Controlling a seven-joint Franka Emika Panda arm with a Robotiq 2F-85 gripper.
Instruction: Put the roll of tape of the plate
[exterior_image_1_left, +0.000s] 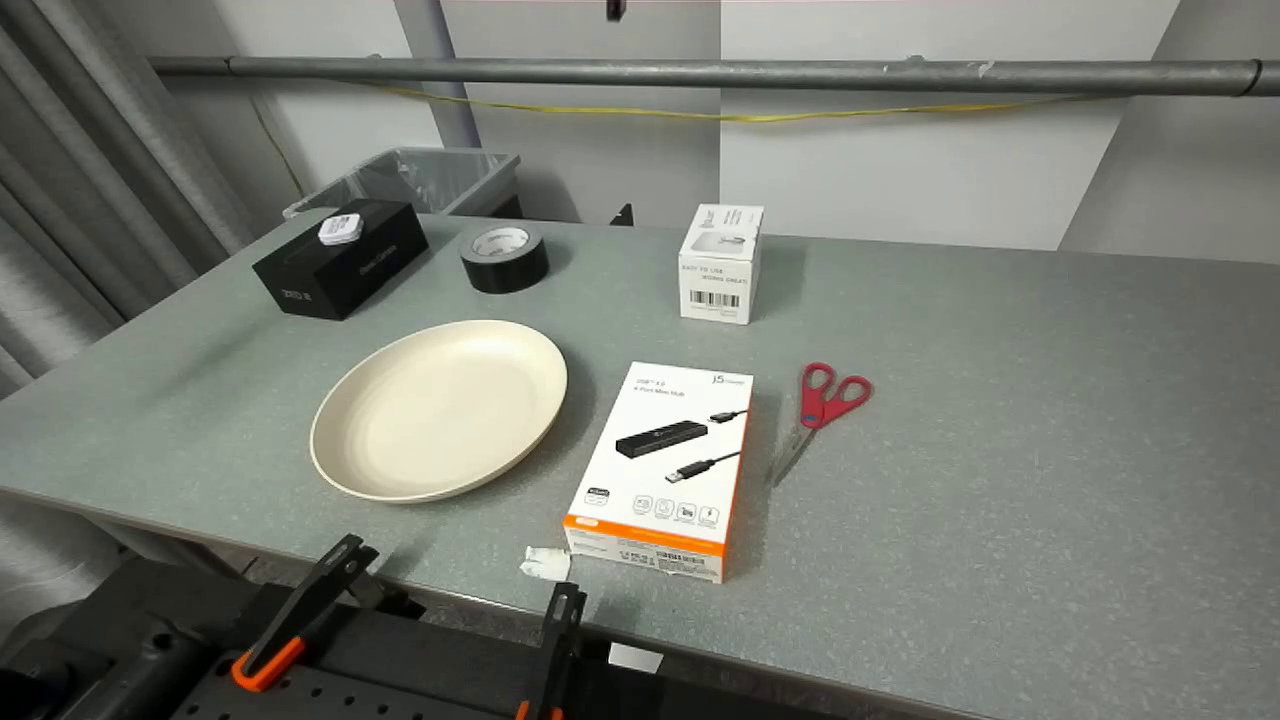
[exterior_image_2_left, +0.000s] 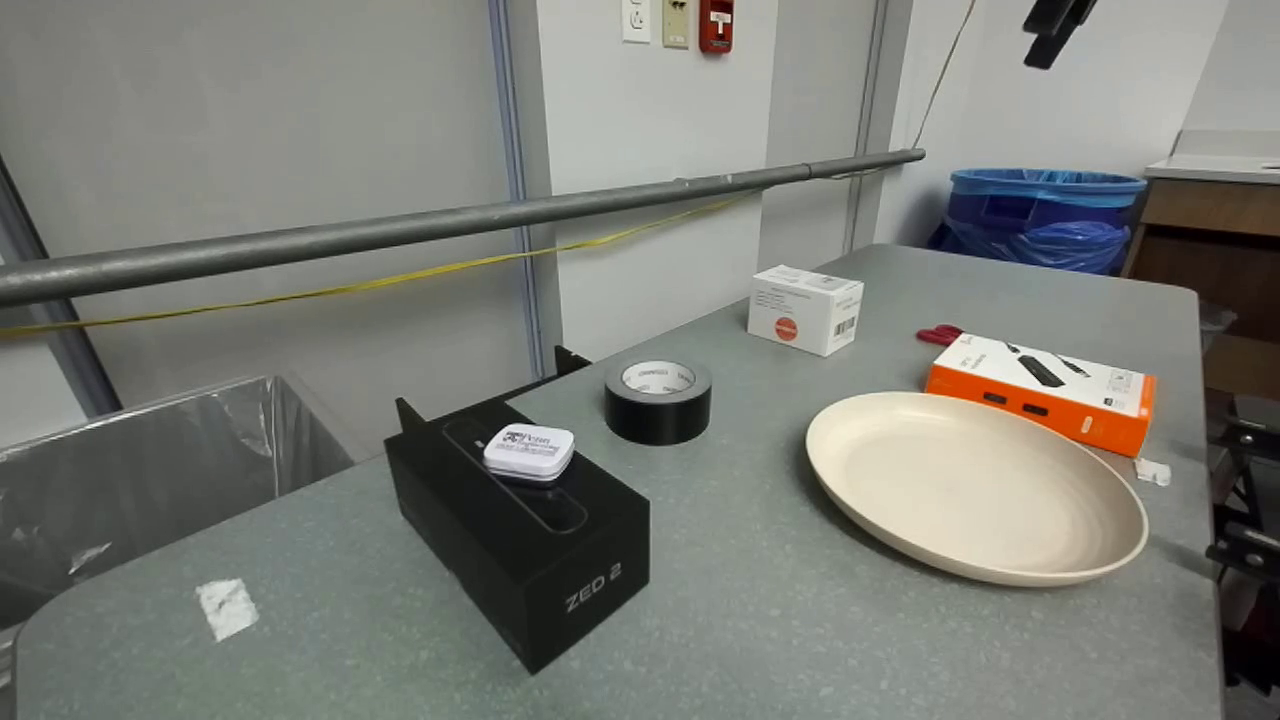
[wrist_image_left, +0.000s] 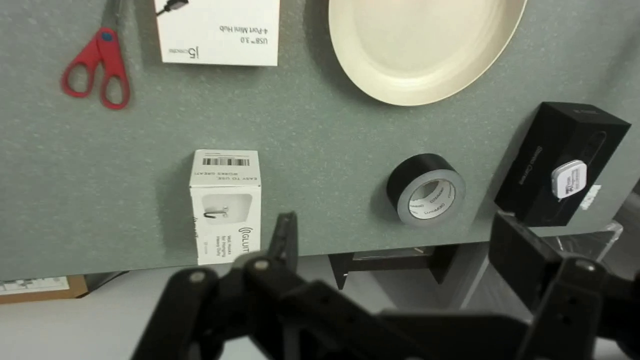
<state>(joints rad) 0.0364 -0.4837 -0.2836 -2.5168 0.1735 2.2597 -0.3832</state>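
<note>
In an exterior view, a black ring-shaped roll of tape (exterior_image_2_left: 658, 420) lies flat on a grey speckled table (exterior_image_2_left: 750, 620), near a black rectangular ZED 2 box (exterior_image_2_left: 520, 550) and apart from a cream round shallow plate (exterior_image_2_left: 970, 490). A small white rounded case (exterior_image_2_left: 529, 452) rests atop that box. An orange-and-white rectangular carton (exterior_image_2_left: 1045, 390) lies just beside the plate. A black gripper (exterior_image_2_left: 1054, 30) shows partly at the upper edge.

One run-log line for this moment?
gripper: open, holding nothing | roll of tape: on table, beside black box | plate: on table | placement: not yet done
</note>
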